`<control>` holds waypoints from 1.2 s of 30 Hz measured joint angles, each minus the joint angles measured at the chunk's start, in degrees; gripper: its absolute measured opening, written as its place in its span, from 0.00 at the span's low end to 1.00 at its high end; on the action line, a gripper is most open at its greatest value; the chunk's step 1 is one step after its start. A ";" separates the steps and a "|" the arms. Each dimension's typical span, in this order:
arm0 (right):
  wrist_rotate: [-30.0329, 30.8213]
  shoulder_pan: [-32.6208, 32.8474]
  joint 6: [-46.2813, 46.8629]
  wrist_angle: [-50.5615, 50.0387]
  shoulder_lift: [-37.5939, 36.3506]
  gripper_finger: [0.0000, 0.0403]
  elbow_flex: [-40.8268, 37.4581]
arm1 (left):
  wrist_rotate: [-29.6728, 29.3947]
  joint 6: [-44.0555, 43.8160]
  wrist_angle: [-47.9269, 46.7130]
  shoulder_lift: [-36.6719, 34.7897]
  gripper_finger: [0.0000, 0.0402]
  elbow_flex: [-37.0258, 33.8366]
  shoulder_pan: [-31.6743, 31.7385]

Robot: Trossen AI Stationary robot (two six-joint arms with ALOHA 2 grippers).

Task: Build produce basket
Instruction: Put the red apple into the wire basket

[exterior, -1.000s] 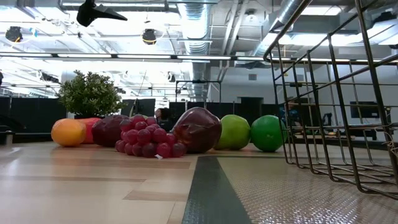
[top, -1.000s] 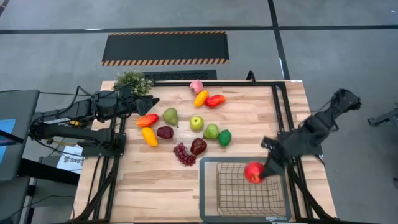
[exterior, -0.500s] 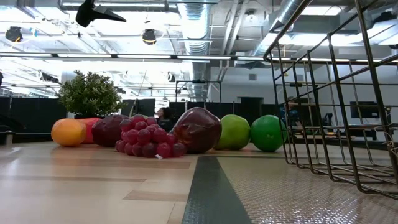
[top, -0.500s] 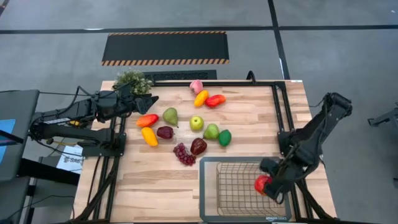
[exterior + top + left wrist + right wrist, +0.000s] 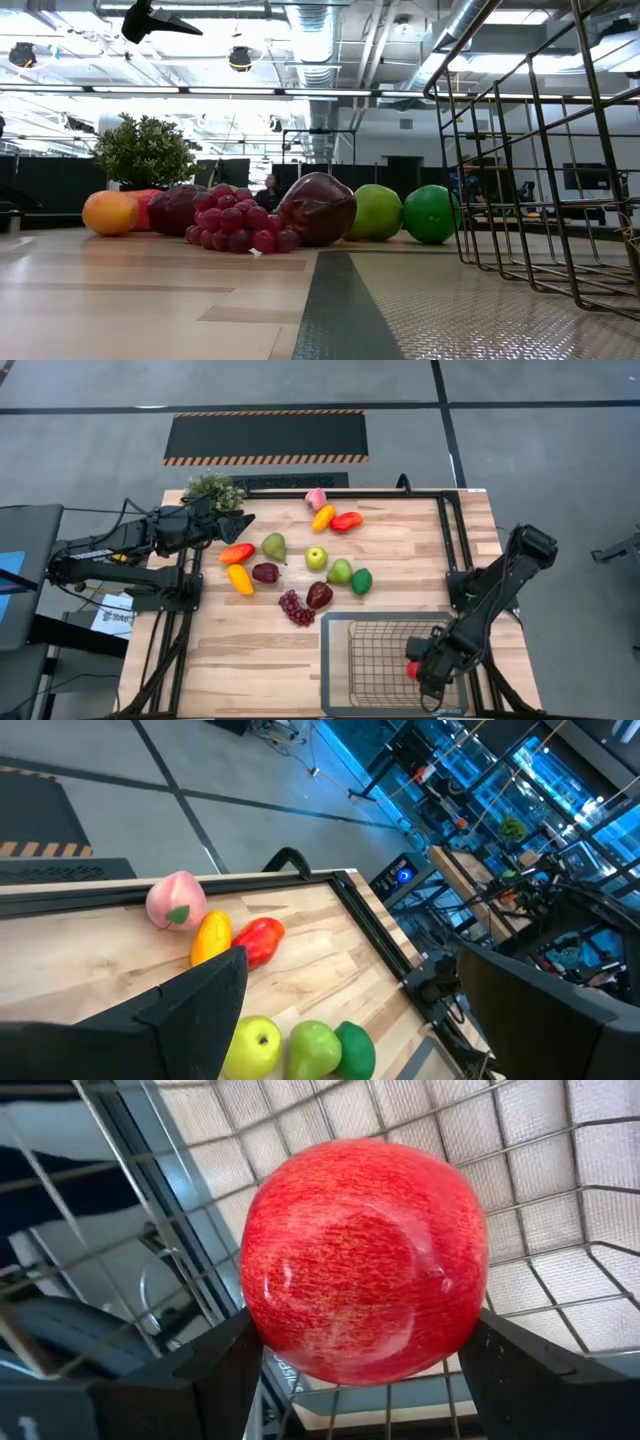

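My right gripper [image 5: 414, 670] is shut on a red apple [image 5: 365, 1260] inside the dark wire basket [image 5: 335, 622], near the basket's right wall. The rest of the produce lies on the wooden table: a peach [image 5: 316, 498], peppers [image 5: 335, 519], pears [image 5: 274, 546], a green apple [image 5: 316, 558], a lime [image 5: 361, 581] and purple grapes [image 5: 295, 608]. My left gripper [image 5: 240, 520] is open and empty, held above the table's far left part beside the potted plant [image 5: 213, 488]. My right gripper pinches the red apple by two opposite sides [image 5: 262, 1315] between its two fingers [image 5: 205, 1380]. The fingers come from above, slanting down into the basket. Whether the apple rests on the basket's mesh floor, I cannot tell.
The basket stands at the table's near right part; its wires [image 5: 520, 150] fill the right of the low view. A black frame rail [image 5: 450, 550] runs along the table's right side. Bare wood lies at the near left [image 5: 240, 660].
My right gripper has gone toward the table's near edge and down into the basket, still shut on the red apple, which has gone from over the basket's far right rim to deep inside it.
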 joint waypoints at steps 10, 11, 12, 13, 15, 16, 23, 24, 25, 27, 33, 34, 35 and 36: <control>-2.01 0.18 -7.52 1.07 4.15 0.75 -0.02 | -0.55 -0.53 -1.42 -0.02 0.86 0.00 0.00; -2.62 0.18 -8.10 1.09 4.77 0.75 -0.02 | -0.57 -0.72 -1.79 0.00 0.86 0.00 0.00; -3.17 0.20 -8.50 1.13 5.33 0.75 -0.02 | -0.57 -0.86 -1.89 0.00 0.86 0.00 0.00; -3.77 0.20 -8.74 1.09 5.94 0.75 -0.02 | -0.58 -0.90 -2.00 -0.01 0.86 0.00 0.00; -4.10 0.18 -9.48 1.34 6.52 0.75 0.05 | -0.59 -0.93 -2.30 -0.02 0.86 0.00 0.00; -4.37 0.13 -9.84 1.53 6.75 0.75 0.09 | -0.59 -0.94 -2.29 0.00 0.86 0.00 0.00; -4.12 -0.11 -10.58 1.21 6.67 0.77 0.09 | -0.95 -0.93 -2.29 -0.02 0.86 0.00 0.00; -4.15 -0.13 -10.22 1.15 6.67 0.78 0.08 | -0.96 -0.89 -2.29 -0.02 0.86 0.00 0.00; -4.18 -0.12 -9.75 1.16 6.67 0.80 0.07 | -0.96 -0.81 -2.29 -0.02 0.86 0.00 -0.02; -4.27 -0.11 -8.54 1.16 6.76 0.83 0.07 | -1.00 -0.57 -2.29 -0.01 0.86 0.00 0.00; -7.95 -0.92 -6.19 1.95 5.95 0.94 -0.13 | -1.16 -0.50 -2.31 -0.02 0.86 0.00 0.00; -8.12 -1.05 -6.03 2.46 5.25 0.95 -0.03 | -1.51 -0.49 -2.31 0.00 0.86 0.00 -0.02; -8.05 -1.30 -6.01 2.50 4.64 0.96 0.35 | -1.92 -0.50 -2.31 -0.01 0.86 0.00 -0.01; -7.88 -1.39 -5.93 2.45 4.11 0.97 0.77 | -2.24 -0.50 -2.34 0.00 0.86 0.00 0.00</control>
